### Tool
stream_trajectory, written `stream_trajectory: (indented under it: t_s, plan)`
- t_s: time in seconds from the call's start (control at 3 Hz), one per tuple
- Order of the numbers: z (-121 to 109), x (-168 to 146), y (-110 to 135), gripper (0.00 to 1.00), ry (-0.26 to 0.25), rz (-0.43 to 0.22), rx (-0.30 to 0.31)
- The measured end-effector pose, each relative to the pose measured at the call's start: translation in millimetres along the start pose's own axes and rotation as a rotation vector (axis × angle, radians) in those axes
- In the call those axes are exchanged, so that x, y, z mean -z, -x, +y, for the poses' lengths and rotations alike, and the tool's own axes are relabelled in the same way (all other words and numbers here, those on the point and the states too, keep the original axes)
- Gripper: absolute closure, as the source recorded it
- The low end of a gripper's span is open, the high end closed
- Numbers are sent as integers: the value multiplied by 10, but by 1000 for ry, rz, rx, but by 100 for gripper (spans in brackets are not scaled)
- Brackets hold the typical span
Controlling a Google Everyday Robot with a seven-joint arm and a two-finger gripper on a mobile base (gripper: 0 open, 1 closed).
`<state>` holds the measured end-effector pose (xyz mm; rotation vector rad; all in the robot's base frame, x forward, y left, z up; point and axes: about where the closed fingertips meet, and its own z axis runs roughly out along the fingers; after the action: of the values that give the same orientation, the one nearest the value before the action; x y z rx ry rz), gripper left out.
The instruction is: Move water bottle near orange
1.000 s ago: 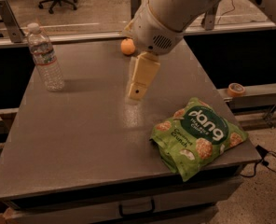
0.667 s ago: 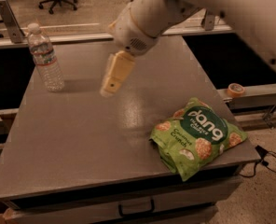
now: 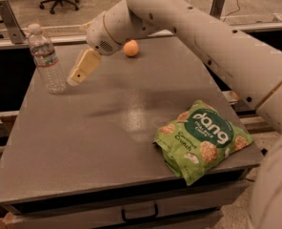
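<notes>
One end effector (image 3: 78,75) is hovering just beside the water bottle (image 3: 46,58), grip state impossible to tell. The orange (image 3: 131,48) is lying well apart from it.

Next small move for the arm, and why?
Probably ease the tool a little closer to the water bottle. The tool hangs beside the bottle, level with its lower half, with a gap between them. The bottle stands upright near the table's edge, well apart from the orange at the far side, so a grasp comes first.
</notes>
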<state>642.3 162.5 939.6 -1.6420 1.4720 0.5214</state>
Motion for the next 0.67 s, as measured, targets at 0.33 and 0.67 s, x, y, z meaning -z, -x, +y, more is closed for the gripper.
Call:
stream_trajectory:
  t_s: [0.33,0.67]
  plan:
    - [-141,-451,138,0,9,-128,-56]
    - [-157,-761,279,0,37,-229,-122]
